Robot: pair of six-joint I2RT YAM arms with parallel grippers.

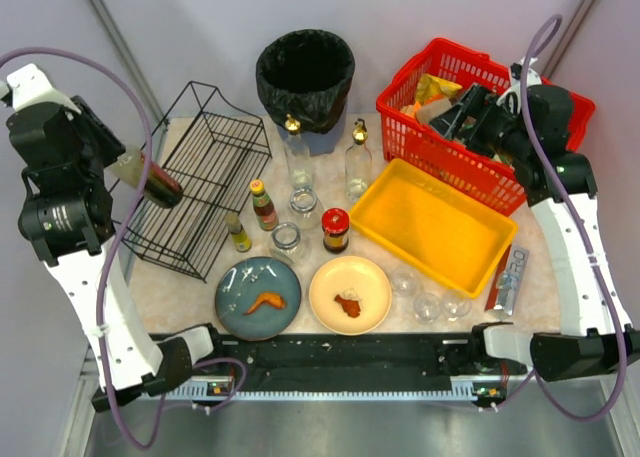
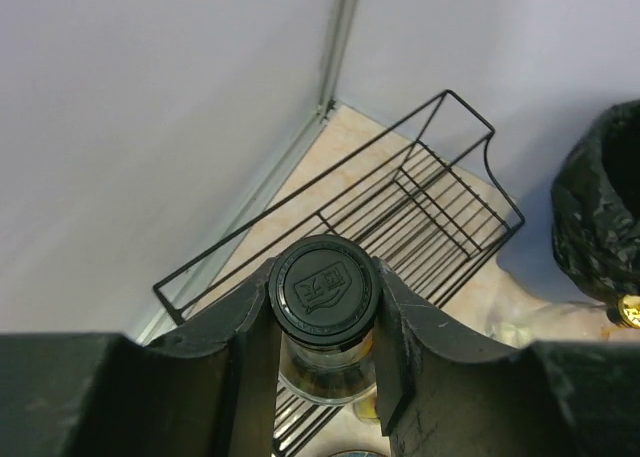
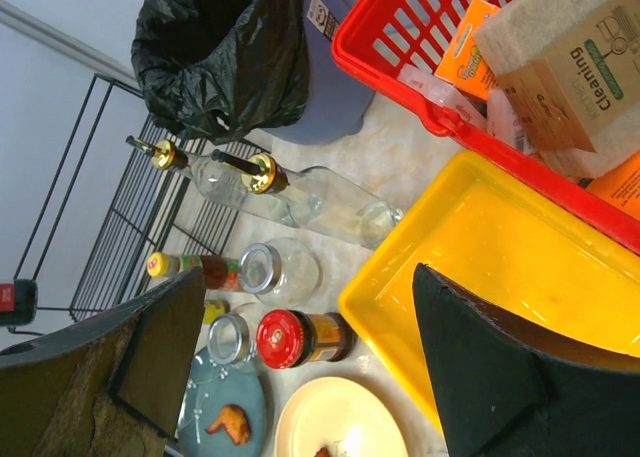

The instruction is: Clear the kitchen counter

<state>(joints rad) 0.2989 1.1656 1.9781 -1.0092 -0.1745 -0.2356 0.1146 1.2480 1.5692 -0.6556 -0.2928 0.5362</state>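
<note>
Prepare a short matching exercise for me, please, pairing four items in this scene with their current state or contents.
Items:
1. black-capped glass bottle
2. yellow rectangular plastic tray
3. blue-grey round ceramic plate
4. red plastic mesh basket

States:
A. holds packaged cleaning supplies
B. clamped in the left gripper
C. empty
D. carries an orange food scrap

Pairs: 1-B, 2-C, 3-D, 4-A.

Pale lilac walls (image 1: pixel 200 17) (metal corner posts (image 1: pixel 122 47)), perhaps grey floor (image 1: pixel 350 432) below.

Bright even light, soft shadows, frames sharp.
</note>
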